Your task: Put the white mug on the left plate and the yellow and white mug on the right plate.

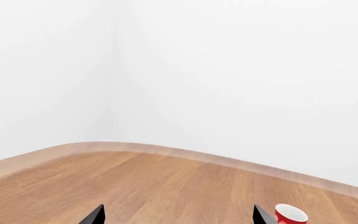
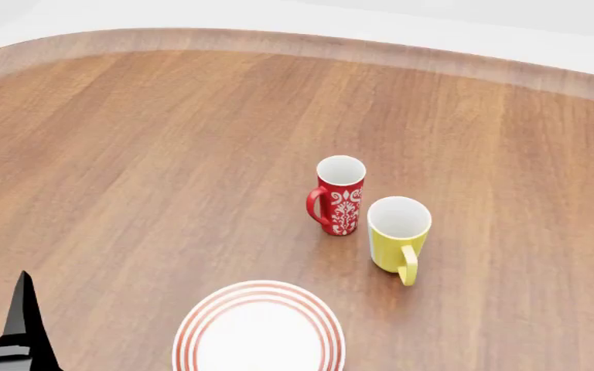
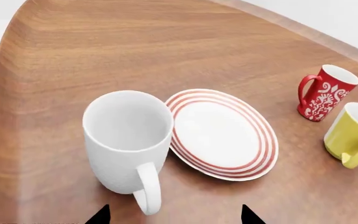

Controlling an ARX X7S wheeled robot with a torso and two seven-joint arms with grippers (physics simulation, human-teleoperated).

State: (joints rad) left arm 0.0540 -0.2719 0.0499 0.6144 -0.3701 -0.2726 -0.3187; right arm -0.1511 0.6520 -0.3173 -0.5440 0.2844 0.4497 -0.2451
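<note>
- My head camera gives me the red mug (image 2: 339,195) with its white pattern and the yellow and white mug (image 2: 397,236) upright and close side by side on the wooden bench (image 2: 152,170), apart from each other as far as I can see.
- The one plate (image 2: 259,331) in that view lies nearer to me than both mugs, white with red rings at the rim, and its near edge is cut off by the frame.
- Only the right wrist camera shows me the white mug (image 3: 129,142): it stands upright on the bench just beside the ringed plate, its body overlapping the plate's rim in the picture, so I cannot tell whether they touch.
- That same view has the red mug and the yellow and white mug beyond the plate, both off it.
- I see only one plate in any view, so I cannot say whether it is the left or the right one.
- Right claw (image 3: 174,215): only two dark tips show, spread wide with nothing between them.
- Left claw (image 1: 177,215): two dark tips well apart over bare wood, with the red mug just beside one tip, partly cut off.
- In the head view, a dark pointed piece of the left arm (image 2: 21,328) sits at the lower edge.
- The bench has a warm grain and a rounded pale edge; the mugs look glossy.
</note>
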